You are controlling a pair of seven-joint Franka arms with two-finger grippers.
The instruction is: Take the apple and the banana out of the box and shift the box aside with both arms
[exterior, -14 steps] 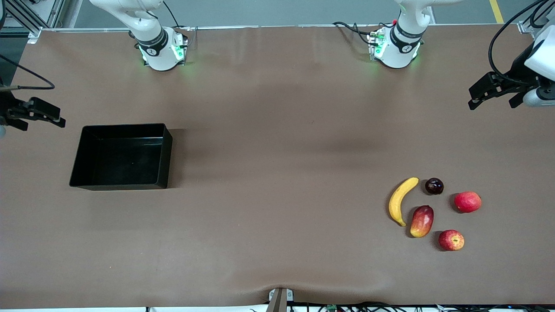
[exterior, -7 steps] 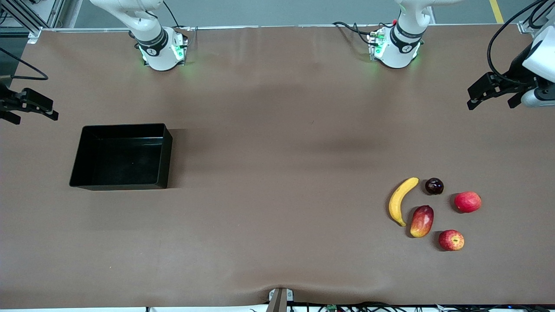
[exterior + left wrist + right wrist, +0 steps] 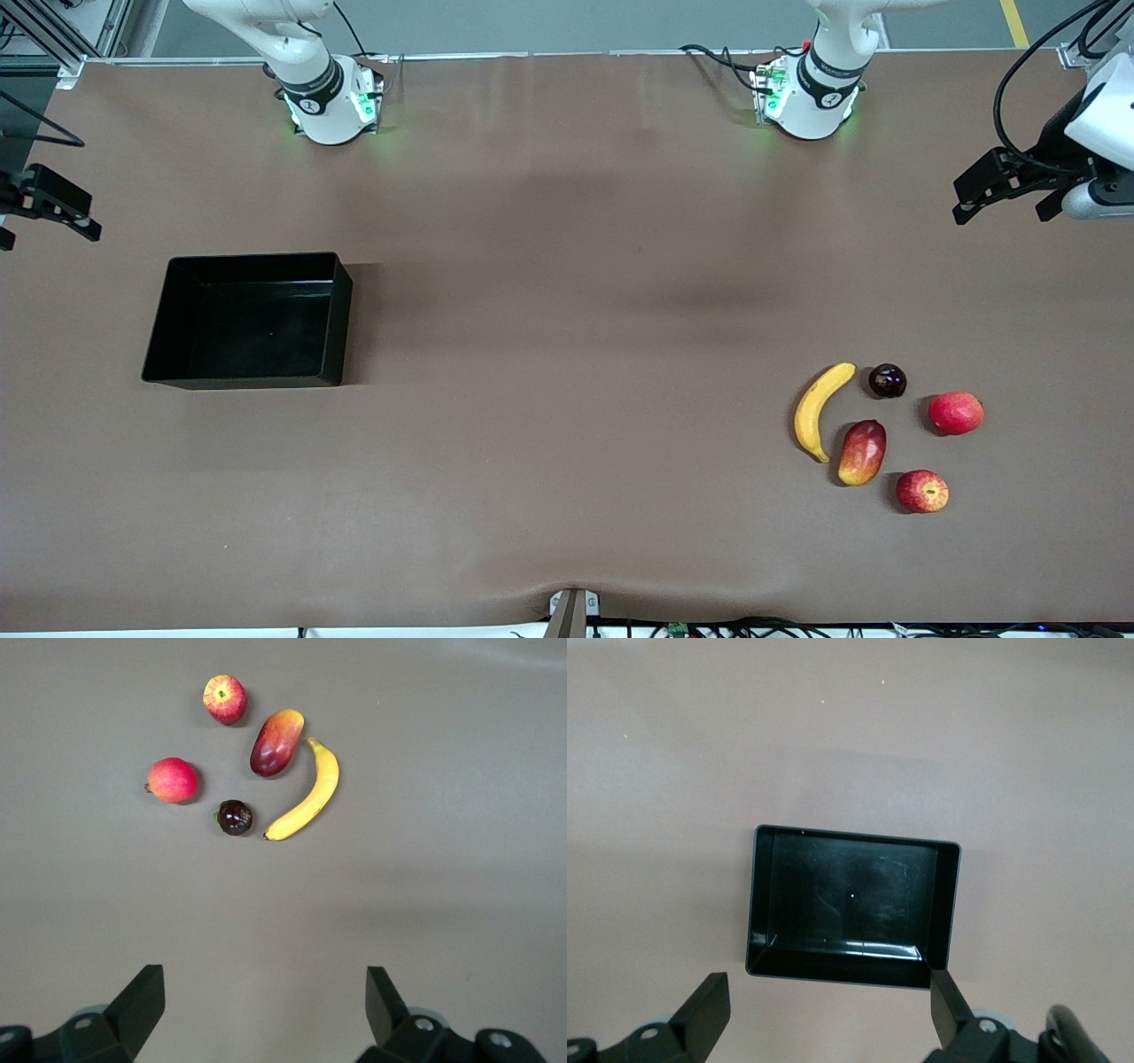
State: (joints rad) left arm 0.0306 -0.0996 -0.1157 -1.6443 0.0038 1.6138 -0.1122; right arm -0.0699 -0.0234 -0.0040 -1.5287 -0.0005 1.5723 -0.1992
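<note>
Two grippers are held up in the air with nothing between their fingers. The left gripper (image 3: 997,188) is seen over bare table at the left arm's end, its fingers (image 3: 133,1005) spread wide apart. The right gripper (image 3: 53,206) is seen over the table at the right arm's end, its fingers (image 3: 707,1010) likewise spread wide.

Five fruits are grouped on the brown table (image 3: 567,354) toward the left arm's end, none touching. The banana (image 3: 819,409) is laid with its curve open toward the other fruits. A dark plum (image 3: 887,380) is set just beside the banana's upper tip. A mango (image 3: 862,452) is laid beside the banana's lower end. A plain red fruit (image 3: 955,413) is placed toward the left arm's end of the group. The streaked apple (image 3: 921,491) is set nearest the front camera.

The black box (image 3: 340,292) is set toward the right arm's end, upright, well apart from the fruits.
</note>
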